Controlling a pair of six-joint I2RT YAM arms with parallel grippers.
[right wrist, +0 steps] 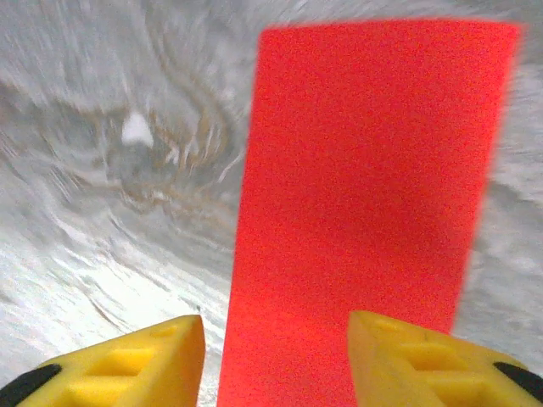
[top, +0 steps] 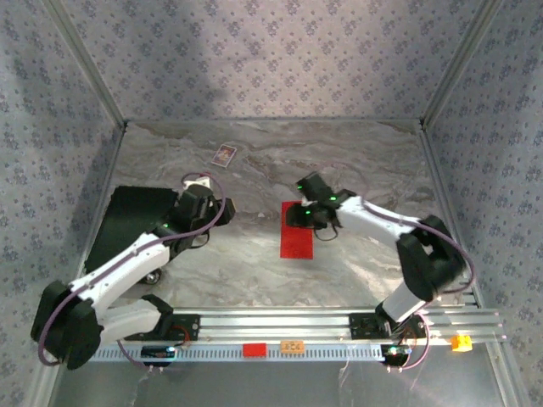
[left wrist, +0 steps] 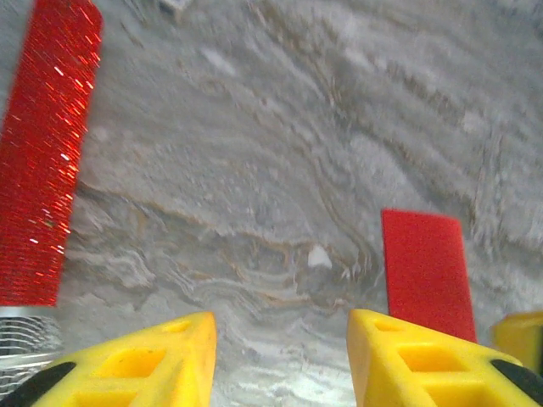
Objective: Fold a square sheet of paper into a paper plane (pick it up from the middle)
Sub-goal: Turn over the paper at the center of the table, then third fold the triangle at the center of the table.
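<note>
The square sheet of paper (top: 297, 237) was seen creased into a narrow red strip. It was laid flat near the middle of the marbled worktop (top: 365, 170), with its long sides running from the near edge toward the far one.

The right tool (right wrist: 276, 343) was held over the far end of the strip. In the right wrist view its two yellow fingers (right wrist: 127, 360) were parted to a moderate gap and nothing was clamped between them. The paper was seen flat beneath, passing under the gap and the right-hand finger. Whether the fingertips were touching the paper could not be told.

The left tool (left wrist: 280, 343) was held above bare worktop to the left of the strip and apart from it. Its yellow fingers were likewise parted to a moderate gap, with only the marbled surface seen between them. In the left wrist view the strip was seen just beyond the right-hand finger. A red stick (left wrist: 42, 153) with a glittering surface was seen along the left edge, well apart from the paper.

A black mat (top: 127, 216) was laid on the left part of the worktop and was partly covered by the left arm. A small printed card (top: 223, 155) was laid near the far edge, well apart from the paper.
</note>
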